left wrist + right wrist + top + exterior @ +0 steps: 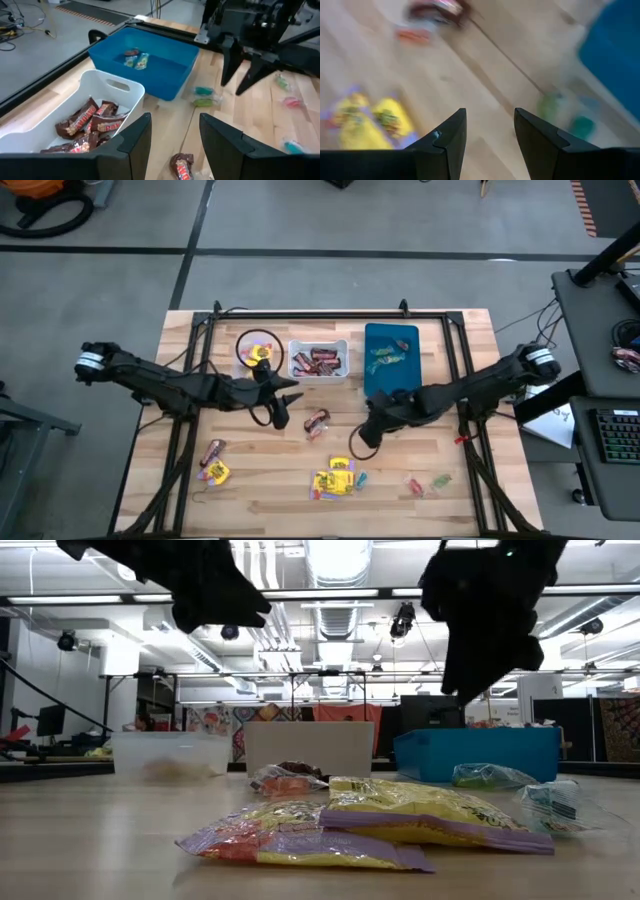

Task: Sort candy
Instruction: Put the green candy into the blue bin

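Three bins stand in a row at the far side of the wooden worktop [250, 490]. The clear round bin [258, 350] on the left holds yellow packets. The white bin [318, 360] in the middle holds several dark brown-red bars [85, 127]. The blue bin [391, 356] on the right holds a few small green and teal pieces [136, 59].

More candy lies loose on the worktop: one brown-red bar [316, 423] just in front of the white bin, a cluster of yellow packets [335, 479] near the front centre, another yellow packet [213, 471] at the front left, and small red and green pieces [427, 482] at the front right.

The left gripper [282, 412] hovers in front of the clear and white bins, its fingers parted and empty. The right gripper [366, 435] hangs by the near edge of the blue bin, fingers also spread, holding nothing.
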`<state>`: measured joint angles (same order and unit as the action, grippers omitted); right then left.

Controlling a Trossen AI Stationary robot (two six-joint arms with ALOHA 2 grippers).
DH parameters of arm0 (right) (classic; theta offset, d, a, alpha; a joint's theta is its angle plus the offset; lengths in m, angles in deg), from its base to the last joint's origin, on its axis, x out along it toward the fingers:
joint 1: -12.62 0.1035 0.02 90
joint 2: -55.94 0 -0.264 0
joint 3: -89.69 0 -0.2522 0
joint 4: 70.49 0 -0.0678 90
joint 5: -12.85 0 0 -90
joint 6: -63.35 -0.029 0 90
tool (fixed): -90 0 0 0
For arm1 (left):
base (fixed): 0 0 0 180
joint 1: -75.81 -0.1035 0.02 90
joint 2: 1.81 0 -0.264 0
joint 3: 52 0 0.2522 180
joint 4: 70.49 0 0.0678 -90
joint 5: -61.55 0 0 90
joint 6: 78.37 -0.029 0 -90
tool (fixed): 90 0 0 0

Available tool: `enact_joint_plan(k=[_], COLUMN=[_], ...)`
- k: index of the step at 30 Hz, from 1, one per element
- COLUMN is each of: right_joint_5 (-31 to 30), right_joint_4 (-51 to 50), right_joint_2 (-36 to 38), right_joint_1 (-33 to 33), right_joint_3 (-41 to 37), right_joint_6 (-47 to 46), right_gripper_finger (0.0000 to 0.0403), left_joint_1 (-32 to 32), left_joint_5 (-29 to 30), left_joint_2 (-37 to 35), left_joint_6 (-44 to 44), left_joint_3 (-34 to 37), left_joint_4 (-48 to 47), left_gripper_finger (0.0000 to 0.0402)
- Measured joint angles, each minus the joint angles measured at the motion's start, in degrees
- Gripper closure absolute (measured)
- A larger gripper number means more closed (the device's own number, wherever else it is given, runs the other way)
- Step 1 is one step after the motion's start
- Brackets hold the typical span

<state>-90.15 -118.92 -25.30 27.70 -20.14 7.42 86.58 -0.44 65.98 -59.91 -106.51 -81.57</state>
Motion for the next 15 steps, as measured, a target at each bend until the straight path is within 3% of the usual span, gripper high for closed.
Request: enact_joint_plan(k=[7,15], right_joint_5=[-0.1,0.0], right_joint_4=[-18.6,-22.1], right_joint_2=[-9.0,-16.3], right_joint_1=[0.1,0.0], right_joint_3=[10.8,13.8], right_joint_6=[-2.0,-0.2], right_gripper_finger=[0.0246,0.0249], left_joint_1=[0.1,0.1], left_joint_5=[0.0,0.1], left_joint_2=[0.3,0.3], left_joint_6=[0.0,0.0], left_joint_3=[0.0,0.0], left_joint_4=[-0.3,-0.8], left_gripper_finger=[0.0251,0.0251])
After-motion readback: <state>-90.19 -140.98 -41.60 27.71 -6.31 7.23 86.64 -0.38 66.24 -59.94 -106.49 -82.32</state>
